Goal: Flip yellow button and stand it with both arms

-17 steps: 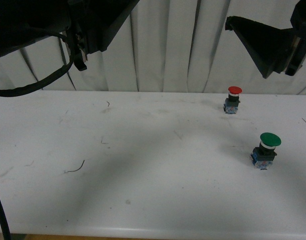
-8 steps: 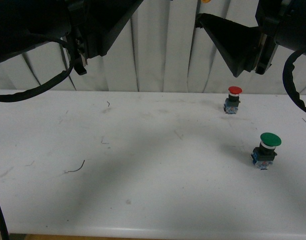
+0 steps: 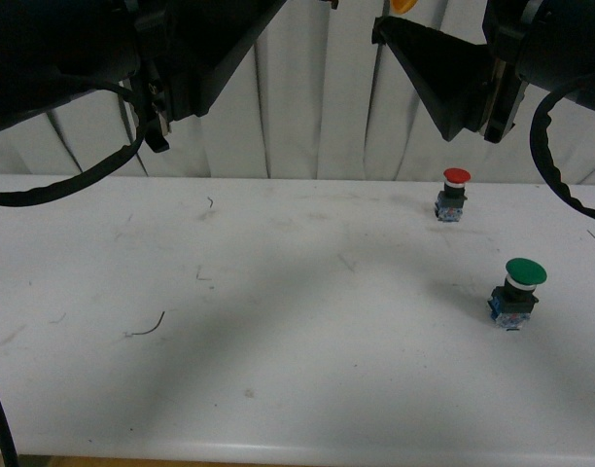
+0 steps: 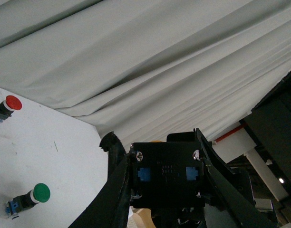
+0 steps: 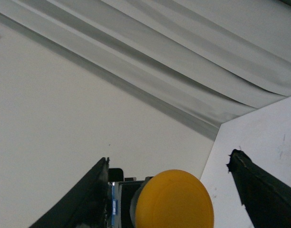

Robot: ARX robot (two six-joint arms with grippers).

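Note:
The yellow button is held high above the table. Its black and blue body (image 4: 167, 176) sits clamped between the fingers of my left gripper (image 4: 157, 142). In the right wrist view its yellow-orange cap (image 5: 174, 199) lies between the spread fingers of my open right gripper (image 5: 169, 161), which do not touch it. In the front view only a sliver of the cap (image 3: 402, 4) shows at the top edge, beside a finger (image 3: 443, 78) of the right gripper. The left arm (image 3: 181, 49) fills the upper left, its fingertips cut off by the frame.
A red-capped switch (image 3: 455, 193) stands upright at the back right of the white table (image 3: 278, 341). A larger green-capped switch (image 3: 516, 292) stands nearer on the right. A white curtain hangs behind. A thin wire scrap (image 3: 147, 326) lies at the left.
My right arm has swung left and slightly up toward the left gripper. The yellow cap now shows at the top edge. The left arm has barely moved.

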